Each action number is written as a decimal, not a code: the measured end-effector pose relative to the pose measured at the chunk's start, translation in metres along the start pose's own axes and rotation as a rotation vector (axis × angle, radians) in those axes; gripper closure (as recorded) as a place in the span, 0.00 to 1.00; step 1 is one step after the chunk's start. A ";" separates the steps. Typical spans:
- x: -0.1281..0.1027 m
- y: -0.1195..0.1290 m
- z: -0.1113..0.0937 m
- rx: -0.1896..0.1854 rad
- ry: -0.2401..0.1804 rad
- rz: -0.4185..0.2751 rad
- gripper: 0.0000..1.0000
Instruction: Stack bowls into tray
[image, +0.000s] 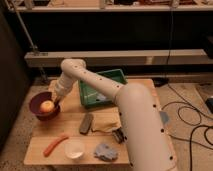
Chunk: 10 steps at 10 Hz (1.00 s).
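One maroon bowl (44, 106) is over another reddish bowl at the left edge of the surface (70, 140), well apart from the green tray (101, 88) at the back. We note the gripper (56, 101) at the bowl's right rim, beside one orange round object (47, 106) inside it. We cannot tell the fingers' state. One clear bowl (74, 148) stands near the front.

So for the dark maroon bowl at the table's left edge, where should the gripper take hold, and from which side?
Probably the rim of the maroon bowl, from above: it is tilted and open, and its wall can be taken with a finger on each side. The right rim looks best, since an orange round object fills the middle. The gripper is at the bowl's right rim, by that object.
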 end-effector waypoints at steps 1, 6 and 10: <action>0.000 0.003 0.001 -0.004 0.000 0.003 0.89; 0.001 0.003 0.008 0.001 -0.011 0.001 0.40; 0.001 0.003 0.010 0.004 -0.016 -0.002 0.20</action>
